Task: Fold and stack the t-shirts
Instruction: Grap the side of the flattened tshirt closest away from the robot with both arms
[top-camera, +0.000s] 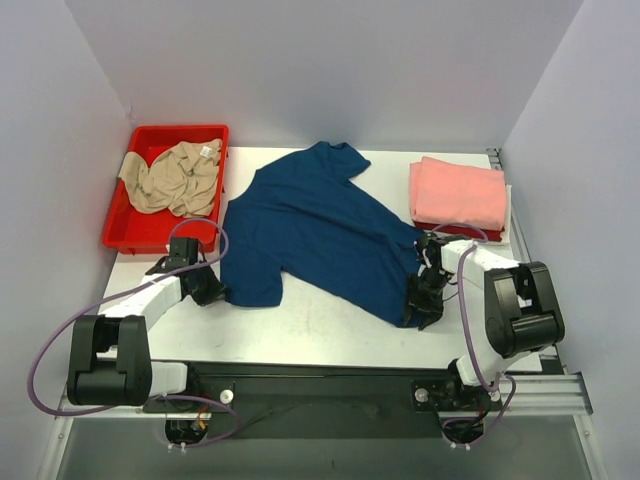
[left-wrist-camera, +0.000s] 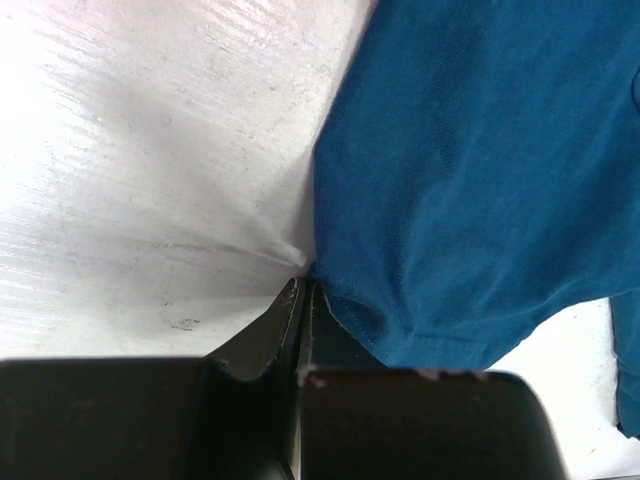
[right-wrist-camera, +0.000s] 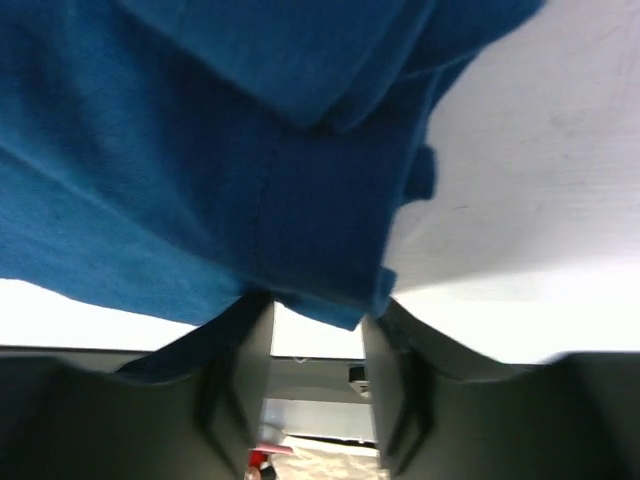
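Note:
A navy blue t-shirt (top-camera: 310, 225) lies spread on the white table, plain side up, with no print showing. My left gripper (top-camera: 210, 292) is at its lower left corner. In the left wrist view the gripper (left-wrist-camera: 303, 285) is shut at the shirt's hem (left-wrist-camera: 480, 170), and cloth lies over the right finger. My right gripper (top-camera: 425, 300) is at the shirt's lower right corner. In the right wrist view the gripper (right-wrist-camera: 318, 305) stands open, with the shirt's edge (right-wrist-camera: 200, 150) across its tips. A beige t-shirt (top-camera: 175, 175) lies crumpled in a red bin.
The red bin (top-camera: 125, 235) stands at the back left. A folded salmon-pink t-shirt (top-camera: 458, 193) lies on a red one (top-camera: 470, 231) at the back right. Bare table (top-camera: 320, 330) shows in front of the navy shirt. Walls enclose the back and both sides.

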